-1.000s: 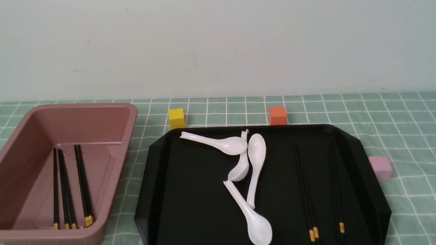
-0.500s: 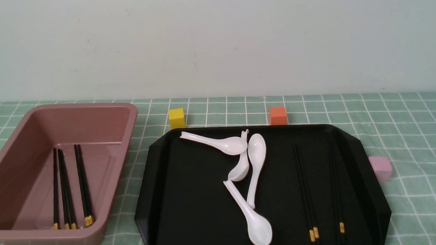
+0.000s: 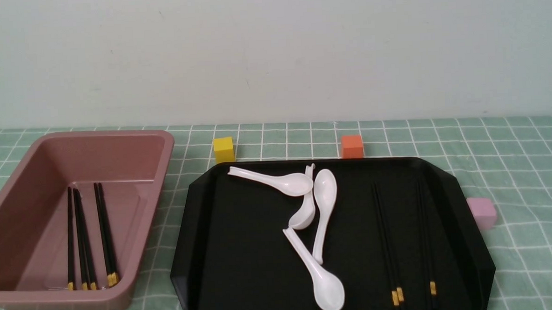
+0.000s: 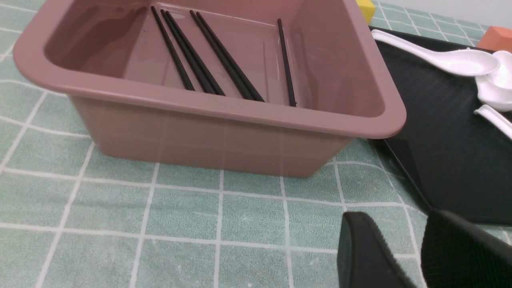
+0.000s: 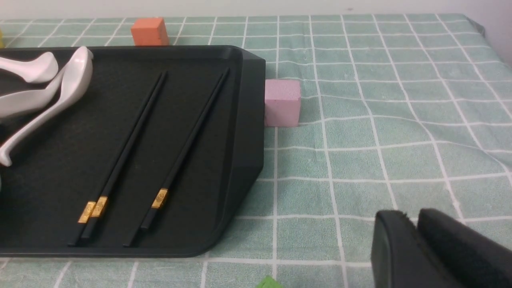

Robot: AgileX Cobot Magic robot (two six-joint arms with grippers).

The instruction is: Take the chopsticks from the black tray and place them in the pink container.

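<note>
At the left of the front view the pink container [image 3: 78, 215] holds six chopsticks [image 3: 87, 237] lying lengthwise on its floor. Right of it, behind the tray, sit a yellow cube [image 3: 223, 149] and an orange cube [image 3: 352, 146]. The black tray [image 3: 243, 249] fills the lower middle, with four white soup spoons [image 3: 306, 219] tangled near its centre and three more chopsticks [image 3: 403, 242] on its right side. A pale pink cube [image 3: 481, 212] touches the tray's right rim. The left gripper [image 4: 404, 256] stands with jaws parted, empty, above the green checked tabletop [image 4: 180, 208]. The right gripper [image 5: 416, 248] shows jaws almost together, holding nothing.
</note>
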